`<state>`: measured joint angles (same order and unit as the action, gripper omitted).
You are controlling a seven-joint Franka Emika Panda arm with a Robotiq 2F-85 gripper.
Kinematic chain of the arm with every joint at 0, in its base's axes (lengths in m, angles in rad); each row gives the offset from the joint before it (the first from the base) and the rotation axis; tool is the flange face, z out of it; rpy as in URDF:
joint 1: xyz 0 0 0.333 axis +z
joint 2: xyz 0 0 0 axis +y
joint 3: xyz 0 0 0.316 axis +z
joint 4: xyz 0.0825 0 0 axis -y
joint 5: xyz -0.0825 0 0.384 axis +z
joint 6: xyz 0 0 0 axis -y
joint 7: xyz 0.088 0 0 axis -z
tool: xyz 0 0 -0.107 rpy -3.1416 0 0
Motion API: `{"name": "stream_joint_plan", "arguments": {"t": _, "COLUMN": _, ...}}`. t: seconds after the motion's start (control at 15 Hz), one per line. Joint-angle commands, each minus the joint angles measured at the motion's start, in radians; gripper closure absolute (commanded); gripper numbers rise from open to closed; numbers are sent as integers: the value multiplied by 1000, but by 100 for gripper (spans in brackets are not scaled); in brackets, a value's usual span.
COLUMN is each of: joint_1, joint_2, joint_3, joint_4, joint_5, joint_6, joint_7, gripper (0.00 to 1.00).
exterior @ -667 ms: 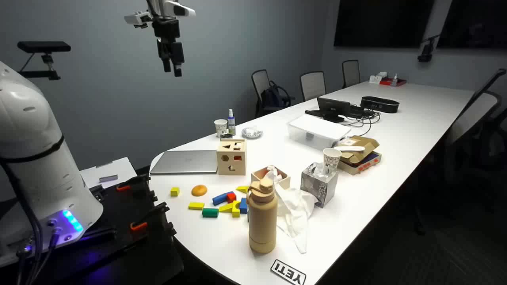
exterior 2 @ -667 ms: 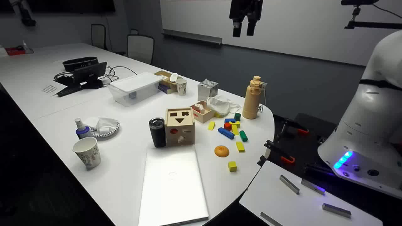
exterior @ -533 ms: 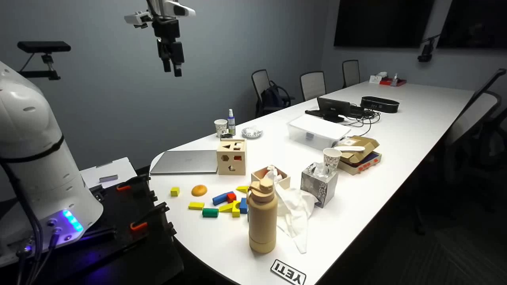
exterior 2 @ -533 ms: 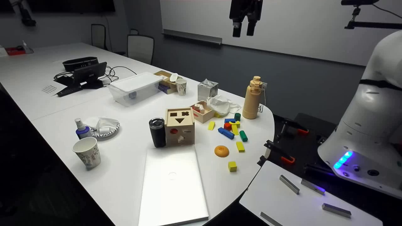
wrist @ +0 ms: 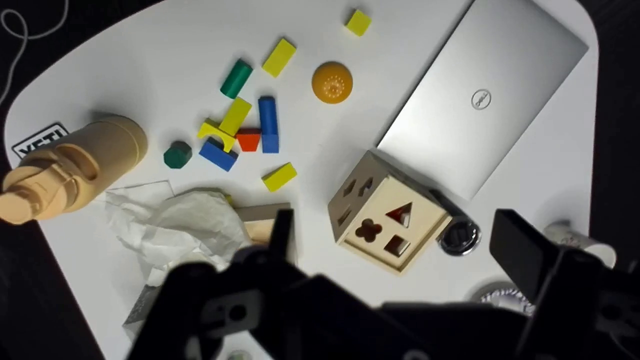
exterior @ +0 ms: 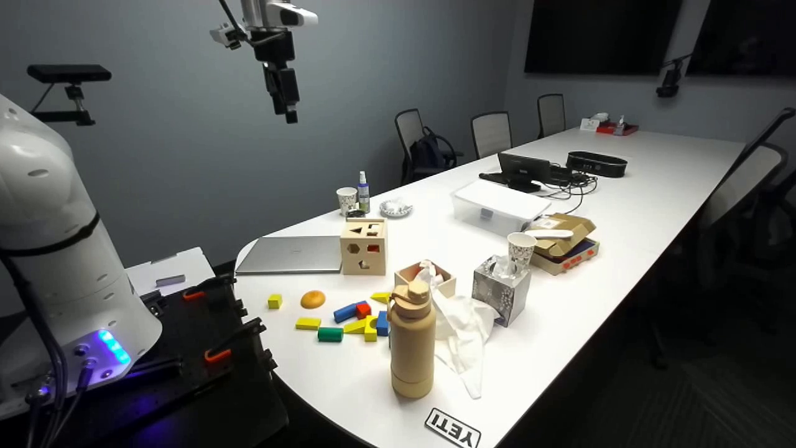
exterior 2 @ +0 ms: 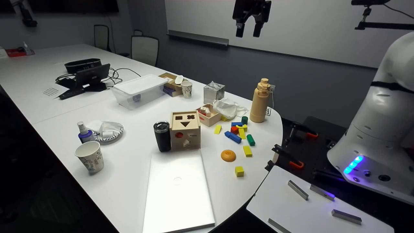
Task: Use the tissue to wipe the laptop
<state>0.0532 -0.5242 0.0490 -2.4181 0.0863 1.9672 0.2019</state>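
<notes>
Fingers [wrist: 521, 251] apart, high above bench [exterior: 429, 238] | laptop [wrist: 482, 95] closed on bench, lid marked DELL, just beside wooden box [wrist: 384, 216] | tissue [wrist: 182, 227] crumpled on bench beside tissue box [exterior: 499, 291] | label [exterior: 453, 427] reading YETI, flat on bench near upright bottle [exterior: 413, 345]

The desk [exterior 2: 126, 191] holds one silver laptop [wrist: 480, 100], one tissue box [exterior: 499, 291], two paper cups [exterior 2: 89, 157], one tan bottle [exterior: 413, 348], one black tumbler [exterior 2: 162, 137], one wooden shape sorter [exterior 2: 185, 130], one orange dome [wrist: 332, 82], two green blocks [wrist: 236, 78] and five yellow blocks [wrist: 279, 57], perhaps a sixth [exterior 2: 223, 118] mostly covered.
</notes>
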Motion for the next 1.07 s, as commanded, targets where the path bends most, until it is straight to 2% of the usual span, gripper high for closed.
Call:
{"name": "stream_joint_plan", "arguments": {"t": 0.0, "joint_1": -89, "joint_2": 23, "joint_3": -43, "joint_4": -69, "joint_5": 9, "joint_6": 159, "joint_7": 46, "gripper": 0}}
{"name": "stream_joint_plan", "arguments": {"t": 0.33, "joint_1": -204, "joint_2": 172, "joint_3": -139, "joint_4": -175, "joint_5": 29, "joint_6": 520, "joint_7": 77, "gripper": 0}}
{"name": "stream_joint_plan", "arguments": {"t": 0.6, "joint_1": -242, "joint_2": 369, "joint_3": -173, "joint_4": -193, "joint_5": 86, "joint_6": 798, "joint_7": 159, "gripper": 0}}
{"name": "stream_joint_plan", "arguments": {"t": 0.8, "joint_1": -242, "joint_2": 512, "joint_3": -165, "joint_4": -167, "joint_5": 132, "joint_6": 947, "joint_7": 282, "gripper": 0}}
{"name": "stream_joint_plan", "arguments": {"t": 1.0, "joint_1": -233, "joint_2": 650, "joint_3": -164, "joint_4": -128, "joint_5": 107, "joint_6": 1064, "joint_7": 477, "gripper": 0}}
